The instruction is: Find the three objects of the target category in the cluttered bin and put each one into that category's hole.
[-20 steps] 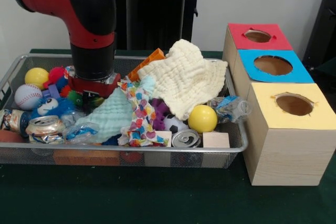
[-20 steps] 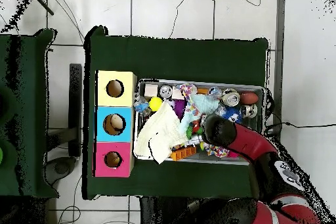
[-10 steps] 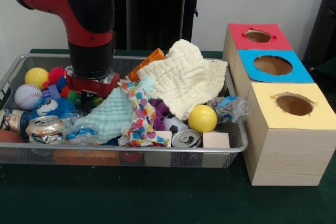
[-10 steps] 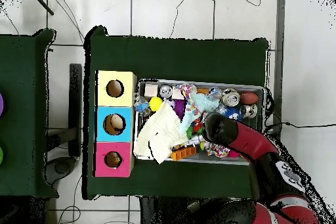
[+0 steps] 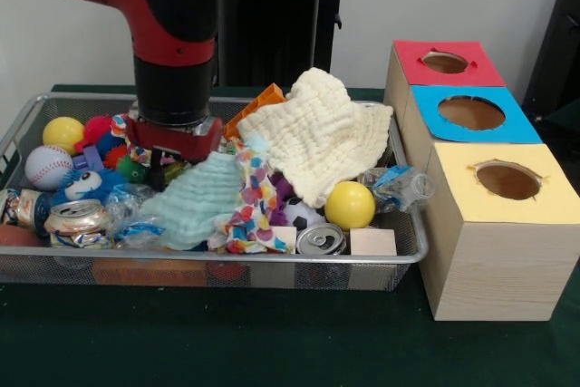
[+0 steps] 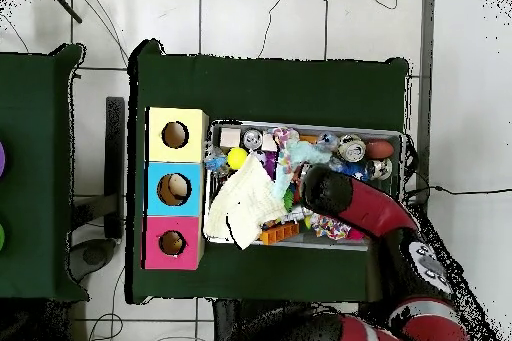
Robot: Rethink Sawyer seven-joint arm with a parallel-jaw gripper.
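Note:
The bin (image 5: 227, 260) of silver wire mesh is heaped with clutter; it also shows in the overhead view (image 6: 310, 125). My gripper (image 5: 168, 162) hangs from the red and black arm and is sunk among the toys at the bin's back left, beside a mint cloth (image 5: 195, 201). Its tips are hidden. In the overhead view the arm's end (image 6: 315, 189) covers the bin's middle. A cream cloth (image 5: 317, 133) lies over the back right. Two yellow balls (image 5: 349, 205) (image 5: 62, 132), a baseball (image 5: 47, 167), a soccer ball (image 5: 299, 215) and cans (image 5: 321, 239) (image 5: 77, 220) lie about.
Three wooden boxes stand right of the bin, each with a round hole on top: red (image 5: 480, 74), blue (image 5: 521, 124), yellow (image 5: 498, 269). A patterned cloth (image 5: 254, 201), a wooden block (image 5: 372, 242), a plastic bottle (image 5: 399, 186) and an orange piece (image 5: 258, 101) are in the bin.
The arm has moved to the right in the front view, toward the bin's middle. The mint and patterned cloths have shifted a little beside it.

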